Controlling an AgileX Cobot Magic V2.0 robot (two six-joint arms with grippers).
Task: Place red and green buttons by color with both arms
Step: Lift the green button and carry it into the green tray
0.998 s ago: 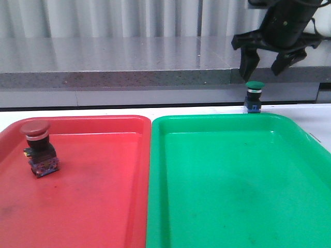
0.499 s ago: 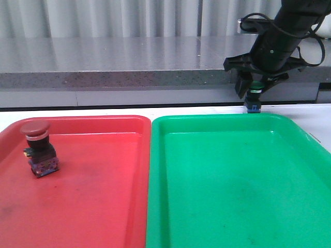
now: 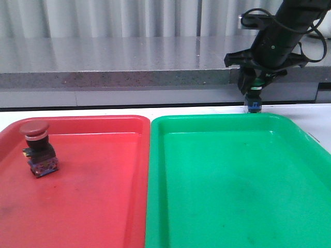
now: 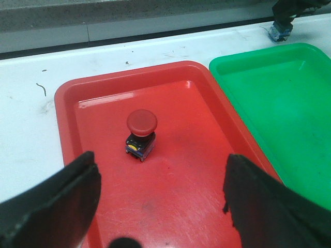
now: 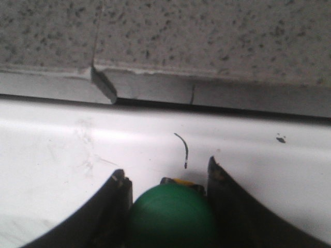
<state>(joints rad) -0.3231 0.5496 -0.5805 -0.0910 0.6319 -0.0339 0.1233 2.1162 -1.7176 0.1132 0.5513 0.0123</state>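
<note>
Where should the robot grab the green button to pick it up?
Around the round green cap, or the collar just under it, coming straight down from above. The green button stands upright on the table behind the green tray, cap on top, so that is the easiest part to reach. The right gripper already has its jaws either side of the cap.

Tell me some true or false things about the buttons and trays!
1. The red-capped push-button stands in the red plastic tray. True.
2. The green-capped push-button lies inside the green plastic tray. False: it is on the white table behind it.
3. The right gripper has its fingers on either side of the green cap. True.
4. The left gripper holds the red button. False: it is open above the tray.
</note>
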